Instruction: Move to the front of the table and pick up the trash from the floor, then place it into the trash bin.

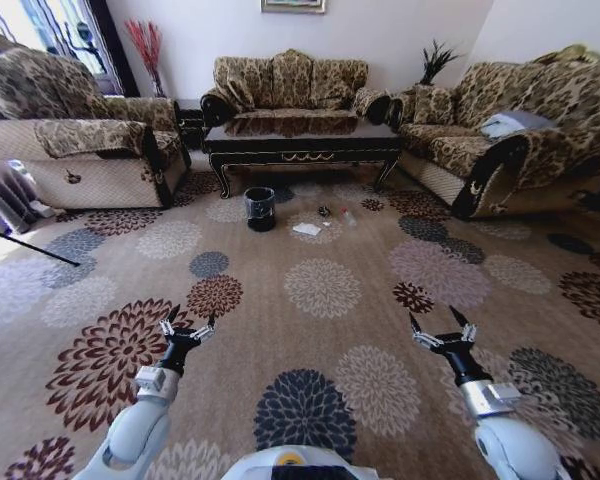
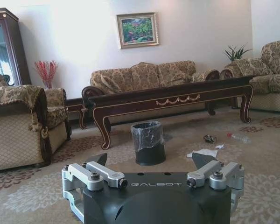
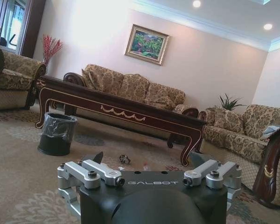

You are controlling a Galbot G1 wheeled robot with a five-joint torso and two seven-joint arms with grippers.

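The long dark table (image 1: 302,140) stands far ahead, in front of the middle sofa. On the patterned floor (image 1: 320,330) before it sit the black trash bin (image 1: 260,208) and the trash: a white tissue (image 1: 307,229), a dark wrapper (image 1: 324,211) and a clear tube (image 1: 348,216). My left gripper (image 1: 187,327) and right gripper (image 1: 442,328) hover high over the carpet, well short of the trash, both open and empty. The left wrist view shows the bin (image 2: 148,142), tissue (image 2: 203,152), wrapper (image 2: 208,138) and tube (image 2: 238,137) beyond its gripper (image 2: 151,161). The right wrist view shows bin (image 3: 57,134) and wrapper (image 3: 124,159).
Patterned sofas ring the room: an armchair (image 1: 80,140) on the left, a sofa (image 1: 290,85) behind the table, another sofa (image 1: 520,140) on the right. Open carpet stretches between me and the trash.
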